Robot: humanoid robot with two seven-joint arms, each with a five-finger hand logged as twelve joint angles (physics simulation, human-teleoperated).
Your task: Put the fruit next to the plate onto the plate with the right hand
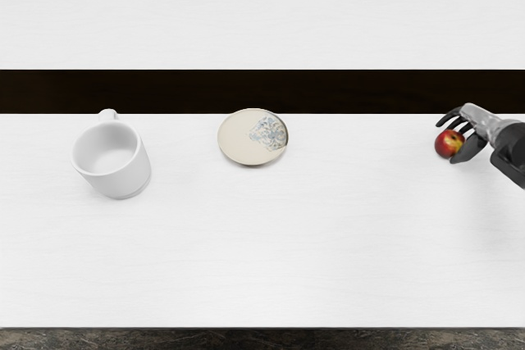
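Observation:
A small red and yellow apple [448,143] is at the far right of the near table. My right hand [461,136] comes in from the right edge and its dark fingers curl around the apple from behind and the right. Whether the apple touches the table is unclear. The plate [238,147], cream with a blue-grey pattern on its right part, lies near the table's middle, well to the left of the apple. Nothing lies on the plate.
A white mug [111,159] stands at the left, tilted, handle toward the back. A dark gap [262,92] separates this table from a second white table [262,22] behind it. A brick wall runs along the top.

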